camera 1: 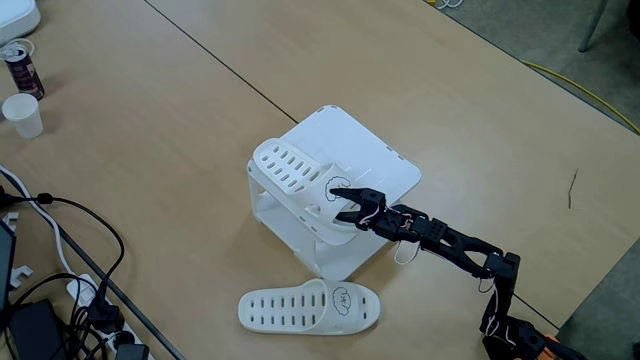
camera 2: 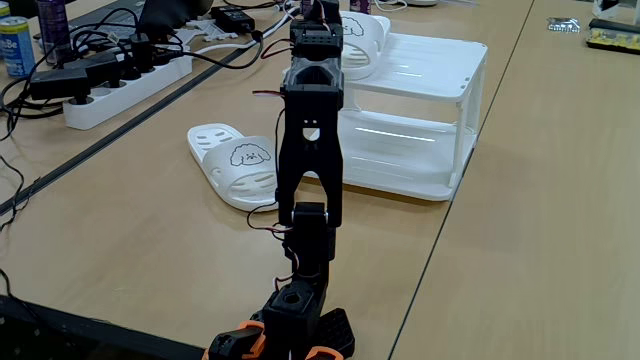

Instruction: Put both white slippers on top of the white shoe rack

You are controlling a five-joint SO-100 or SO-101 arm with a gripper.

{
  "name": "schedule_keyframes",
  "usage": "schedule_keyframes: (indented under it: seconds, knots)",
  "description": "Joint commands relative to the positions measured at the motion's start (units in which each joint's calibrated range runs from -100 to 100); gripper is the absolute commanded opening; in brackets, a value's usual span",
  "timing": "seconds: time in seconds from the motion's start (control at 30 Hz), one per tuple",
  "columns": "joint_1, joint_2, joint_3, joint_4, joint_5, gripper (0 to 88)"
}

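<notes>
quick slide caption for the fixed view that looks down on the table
Robot arm's hand at the strap of one white slipper atop the white shoe rack; the second slipper lies on the table.

One white slipper (camera 1: pixel 297 176) is lying atop the white shoe rack (camera 1: pixel 375 150), overhanging its edge. The other slipper (camera 1: pixel 310 307) is lying flat on the table just beside the rack.

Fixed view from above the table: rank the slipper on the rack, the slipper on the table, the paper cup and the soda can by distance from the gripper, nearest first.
From the gripper:
1. Slipper on the rack, at the fingers.
2. Slipper on the table, below the rack.
3. Paper cup, far left.
4. Soda can, upper left.
</notes>
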Motion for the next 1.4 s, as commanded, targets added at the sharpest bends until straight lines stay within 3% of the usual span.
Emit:
schedule_keyframes:
  seconds: [0.0,0.53,0.93,1.17,1.37]
  knots:
    - [0.1,-5.3,-0.6,0.0,0.4,28.0]
    - [-0.4,-28.7,19.2,0.0,0.4,28.0]
    - [-14.9,-54.7,61.6,0.0,0.4,28.4]
    - [-19.0,-52.7,75.0,-0.2,0.4,28.5]
    - [-18.8,-43.2,71.5,-3.0,0.4,28.5]
